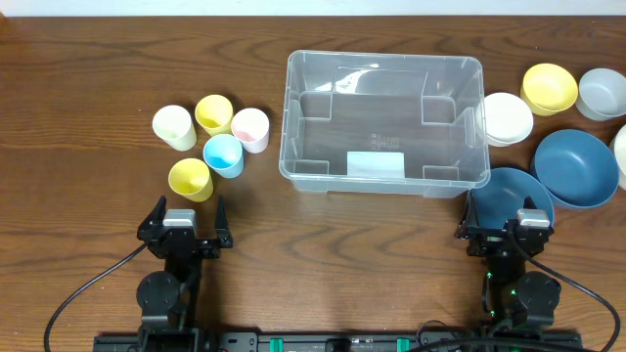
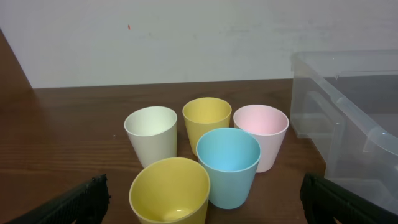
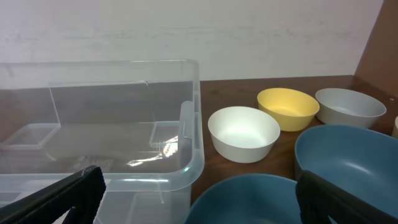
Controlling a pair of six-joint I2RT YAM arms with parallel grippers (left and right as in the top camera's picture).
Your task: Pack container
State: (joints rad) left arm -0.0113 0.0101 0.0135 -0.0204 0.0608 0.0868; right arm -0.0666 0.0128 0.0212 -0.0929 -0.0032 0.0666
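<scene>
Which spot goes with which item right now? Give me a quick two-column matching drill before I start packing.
Items:
1. container
2. blue cup
3. white bowl
4. grey bowl

Places:
A. left of the container
B. far right, towards the back
C. centre, nothing inside
D. close beside the container's right wall

Pairs: 1-C, 2-A, 3-D, 4-B

The container sits centrally, 5 cups to its left, bowls to its right.
</scene>
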